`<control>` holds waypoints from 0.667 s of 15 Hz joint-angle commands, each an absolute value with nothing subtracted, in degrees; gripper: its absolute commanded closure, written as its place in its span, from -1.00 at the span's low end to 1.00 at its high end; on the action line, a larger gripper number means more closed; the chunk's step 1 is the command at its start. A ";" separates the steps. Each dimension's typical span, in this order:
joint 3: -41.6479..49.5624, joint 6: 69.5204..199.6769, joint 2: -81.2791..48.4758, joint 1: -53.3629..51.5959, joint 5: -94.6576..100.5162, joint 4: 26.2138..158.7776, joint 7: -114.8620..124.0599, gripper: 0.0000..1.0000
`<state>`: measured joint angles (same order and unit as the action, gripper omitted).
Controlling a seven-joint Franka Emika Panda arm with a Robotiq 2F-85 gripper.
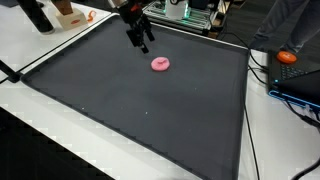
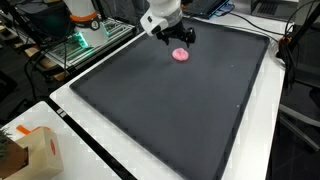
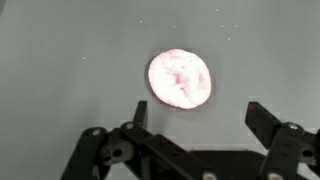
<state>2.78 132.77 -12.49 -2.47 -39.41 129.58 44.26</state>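
So the gripper (image 1: 143, 45) is hanging just above the dark mat (image 1: 150, 120), jaws spread wide and holding nothing. You can see this best in the wrist view, where both fingers (image 3: 262, 116) are poking up from the bottom edge with only bare mat between them.

The one thing it's working near is a small pink disc (image 1: 160, 64), lying flat on the mat towards the far end and well away from the edges. In both exterior views the gripper (image 2: 183, 38) is sitting just beside it and a bit higher, not touching. In the wrist view the pink disc (image 3: 180, 79) is showing just beyond the fingertips, a little off to one side of the gap. It looks like a round, soft-ish lump, but the picture is blurry, so I can't really say what it's made of.

I'd say this is the approach step, lining up over the disc with no contact made. A clean pick from here would need the gap centred on the disc, then a straight drop until the fingers are bracketing it low against the mat, since it's flat and easy to skate over.
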 commanded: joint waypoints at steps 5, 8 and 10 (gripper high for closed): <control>-0.18 133.31 -4.37 -6.89 -18.90 131.91 60.24 -1.00; -1.91 132.66 -3.06 -7.93 -11.48 131.59 65.49 -1.00; -3.01 132.27 -2.55 -8.35 -8.22 131.32 67.71 -1.00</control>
<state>-1.71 132.73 -4.81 -7.78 -13.39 129.77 63.78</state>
